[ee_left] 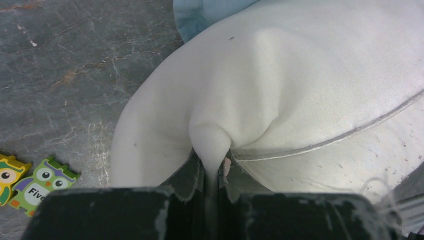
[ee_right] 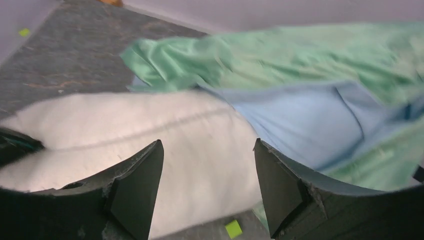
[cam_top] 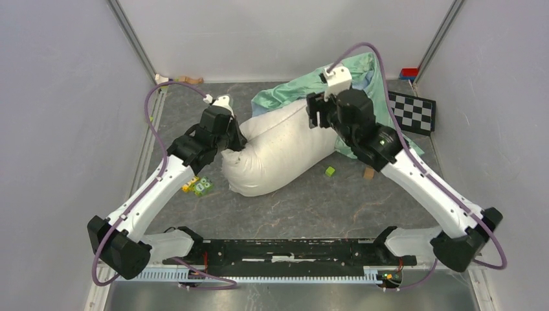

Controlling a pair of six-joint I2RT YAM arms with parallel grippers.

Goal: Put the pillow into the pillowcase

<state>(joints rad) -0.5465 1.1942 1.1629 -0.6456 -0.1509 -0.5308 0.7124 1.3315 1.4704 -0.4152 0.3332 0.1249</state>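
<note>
The off-white pillow (cam_top: 278, 152) lies bent in the middle of the table, its far end against the pillowcase (cam_top: 304, 84), a rumpled mint-green and light-blue sack at the back. My left gripper (cam_top: 236, 139) is shut on a pinch of the pillow's left edge; the left wrist view shows the fabric (ee_left: 212, 145) squeezed between the fingers. My right gripper (cam_top: 317, 110) is open and empty, above the pillow's far end where it meets the pillowcase. The right wrist view shows the pillow (ee_right: 150, 130) and the blue fabric (ee_right: 300, 120) beyond its open fingers (ee_right: 137, 192).
Small owl blocks (cam_top: 197, 186) lie left of the pillow, also in the left wrist view (ee_left: 35, 185). A green cube (cam_top: 330, 171) and a brown block (cam_top: 369, 173) lie to the right. A checkerboard (cam_top: 412, 111) sits at the back right. Walls enclose the table.
</note>
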